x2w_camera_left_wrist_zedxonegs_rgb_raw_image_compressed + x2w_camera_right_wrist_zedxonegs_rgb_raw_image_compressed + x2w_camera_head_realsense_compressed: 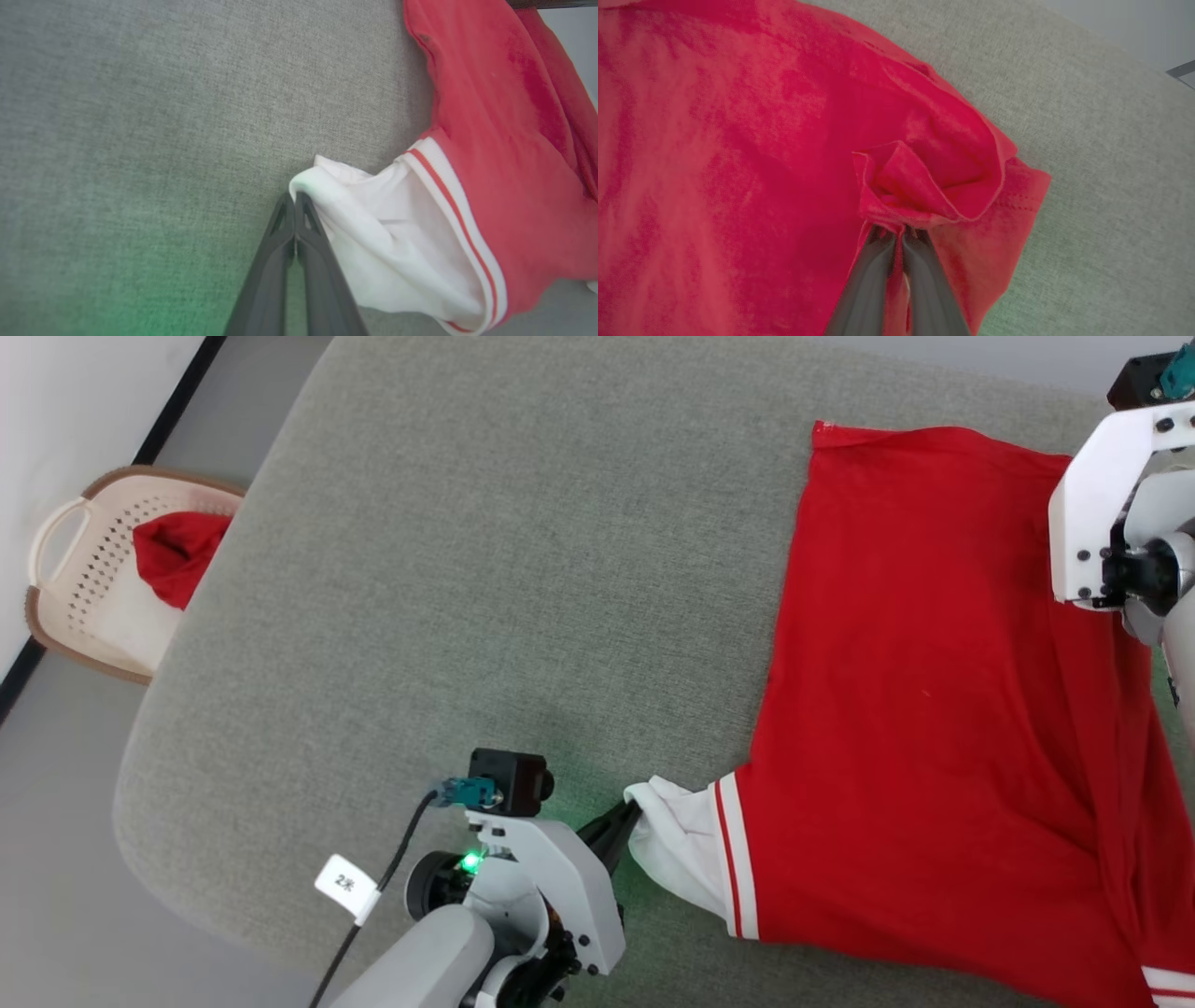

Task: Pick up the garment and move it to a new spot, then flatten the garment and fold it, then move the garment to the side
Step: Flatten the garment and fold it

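We see the bright red soft-fabric garment (934,709) w/ white striped sleeve ends at 3 o'clock on the grey fabric cushion (467,569). Our left hand (627,817), 6 o'clock, fingers (280,242) together, pinches a white sleeve end (672,854); our right hand (899,228) is clamped on bunched red fabric.

Home-like laundry corner: grey upholstered cushion (467,569), laundry basket (86,581) on floor (56,859).

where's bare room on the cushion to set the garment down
Free: the wide grey cushion stretch between the garment and the cushion's rounded left rim, beyond the left gripper. Crowded: the right side, covered by the garment with the right gripper pinching it, and its white sleeve end.
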